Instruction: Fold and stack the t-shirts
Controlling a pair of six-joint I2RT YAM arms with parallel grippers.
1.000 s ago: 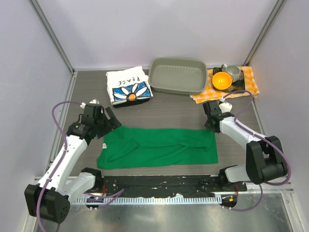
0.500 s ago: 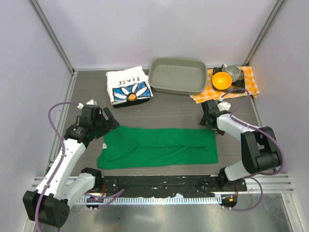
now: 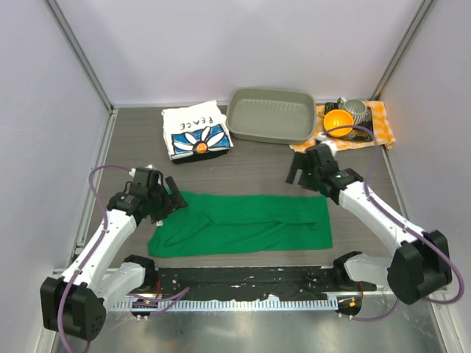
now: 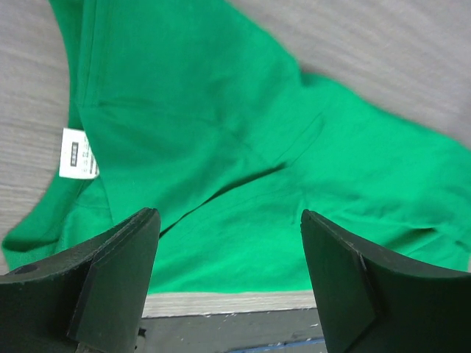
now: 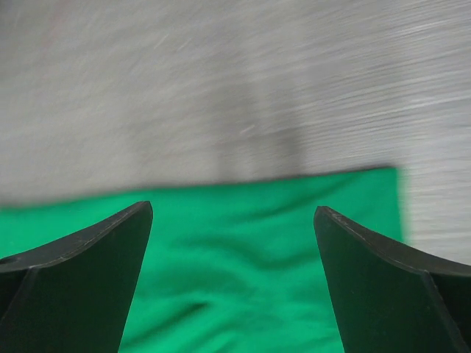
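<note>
A bright green t-shirt (image 3: 243, 224) lies flat as a long band near the table's front, its white neck label (image 4: 78, 154) at the left end. A white "PEACE" t-shirt (image 3: 196, 132) with a daisy sits folded at the back left. My left gripper (image 3: 173, 200) hovers open over the green shirt's left end with nothing between its fingers; in the left wrist view the left gripper (image 4: 228, 215) frames the green t-shirt (image 4: 221, 147). My right gripper (image 3: 302, 173) stands open just behind the shirt's back edge, near its right end. In the right wrist view the right gripper (image 5: 232, 209) holds nothing above the green t-shirt (image 5: 243, 257).
A grey plastic tub (image 3: 269, 115) stands at the back centre. To its right an orange-and-white checked cloth (image 3: 379, 121) carries an orange bowl (image 3: 338, 123) and a metal cup (image 3: 356, 111). A black strip (image 3: 243, 278) runs along the near edge.
My right gripper has gone from shut to open and drawn back and left from the shirt's far right corner. My left gripper has shifted nearer, over the shirt's left end.
</note>
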